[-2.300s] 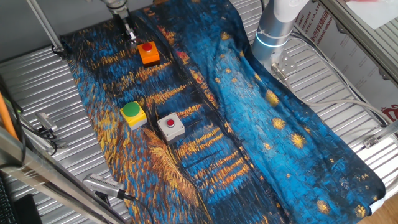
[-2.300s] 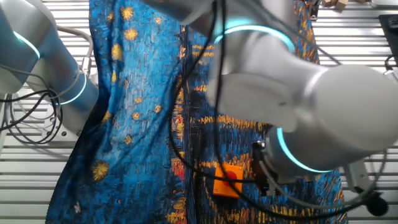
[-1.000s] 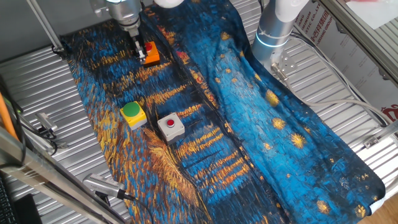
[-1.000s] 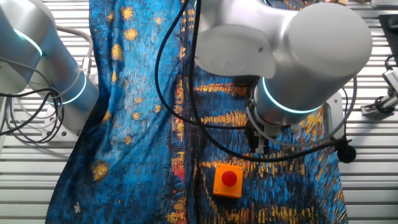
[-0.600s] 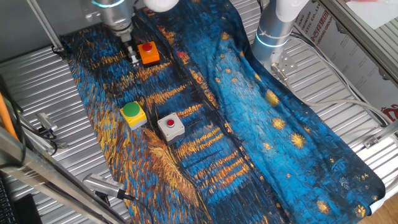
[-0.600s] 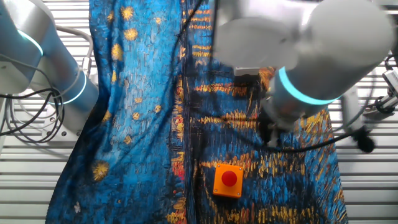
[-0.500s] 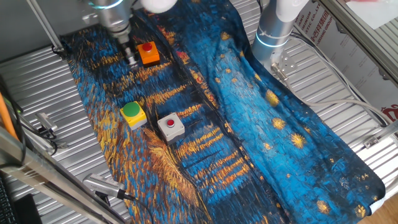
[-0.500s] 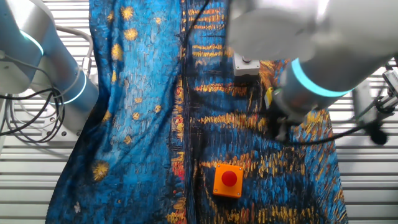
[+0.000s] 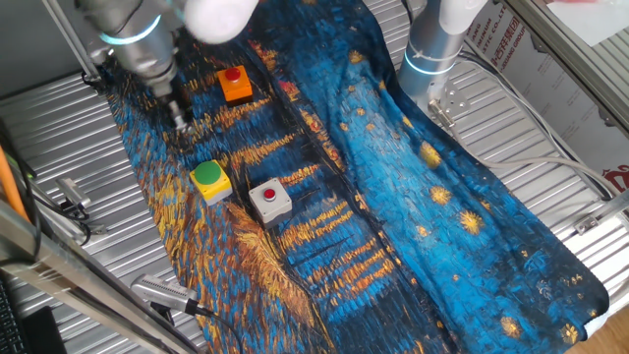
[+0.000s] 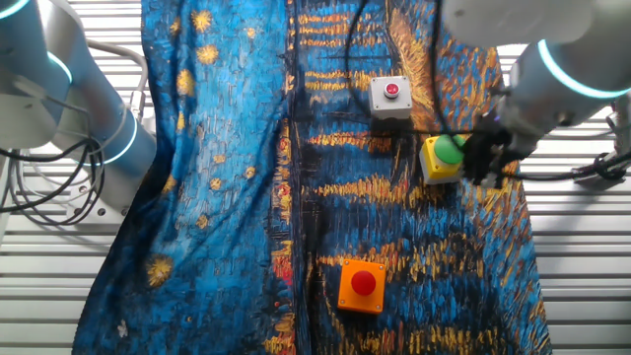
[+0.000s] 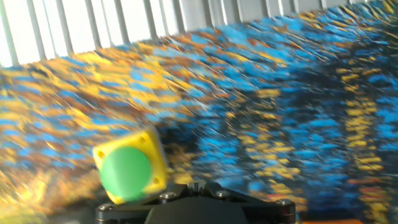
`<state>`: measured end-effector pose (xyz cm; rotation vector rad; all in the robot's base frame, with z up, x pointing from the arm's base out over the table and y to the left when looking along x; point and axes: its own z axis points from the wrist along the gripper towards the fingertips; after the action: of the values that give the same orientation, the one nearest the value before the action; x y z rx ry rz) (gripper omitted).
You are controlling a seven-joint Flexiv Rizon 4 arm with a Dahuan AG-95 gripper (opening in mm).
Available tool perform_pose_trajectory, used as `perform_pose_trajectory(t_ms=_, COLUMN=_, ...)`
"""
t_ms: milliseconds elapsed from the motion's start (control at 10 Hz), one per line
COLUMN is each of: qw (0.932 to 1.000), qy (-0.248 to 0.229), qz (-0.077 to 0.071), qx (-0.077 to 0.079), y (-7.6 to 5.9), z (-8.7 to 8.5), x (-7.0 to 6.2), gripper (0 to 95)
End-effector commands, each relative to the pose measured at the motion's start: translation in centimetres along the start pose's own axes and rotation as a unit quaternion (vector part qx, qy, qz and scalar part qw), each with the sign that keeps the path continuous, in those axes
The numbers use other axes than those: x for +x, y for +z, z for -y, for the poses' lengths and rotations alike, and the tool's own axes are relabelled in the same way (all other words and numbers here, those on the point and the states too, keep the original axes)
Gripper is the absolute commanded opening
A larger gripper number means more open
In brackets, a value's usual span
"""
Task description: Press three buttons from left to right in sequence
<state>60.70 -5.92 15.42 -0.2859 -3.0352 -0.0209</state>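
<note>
The orange box with a red cap (image 9: 234,85) lies at the far end of the cloth; it also shows in the other fixed view (image 10: 362,286). The yellow box with a green cap (image 9: 210,180) and the grey box with a red cap (image 9: 269,199) sit side by side nearer the front. My gripper (image 9: 180,120) hangs above the cloth between the orange and yellow boxes, touching neither. In the other fixed view it (image 10: 483,166) is just beside the yellow box (image 10: 442,158). In the hand view the fingers (image 11: 196,185) meet at a thin seam, with the yellow box (image 11: 127,168) close at the lower left.
A blue and yellow painted cloth (image 9: 393,197) covers a ribbed metal table (image 9: 59,128). A second white arm's base (image 9: 432,44) stands at the back right. Cables and metal rods (image 9: 69,206) lie at the left front edge.
My gripper has moved away from the orange box, left and toward the front, and now hangs close to the yellow box. The buttons have not shifted.
</note>
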Motion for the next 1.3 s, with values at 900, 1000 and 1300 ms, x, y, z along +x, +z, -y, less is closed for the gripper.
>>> perform_pose_trajectory(t_ms=900, qw=0.9999, qy=0.010, qz=-0.008, qx=0.003, y=0.92, z=-2.03, x=-2.01, gripper=0.0)
perform_pose_trajectory(t_ms=1000, qw=0.9999, qy=0.010, qz=-0.008, qx=0.003, y=0.92, z=-2.03, x=-2.01, gripper=0.0)
perform_pose_trajectory(t_ms=1300, qw=0.9931, qy=-0.114, qz=-0.010, qx=0.027, y=0.92, z=-2.03, x=-2.01, gripper=0.0)
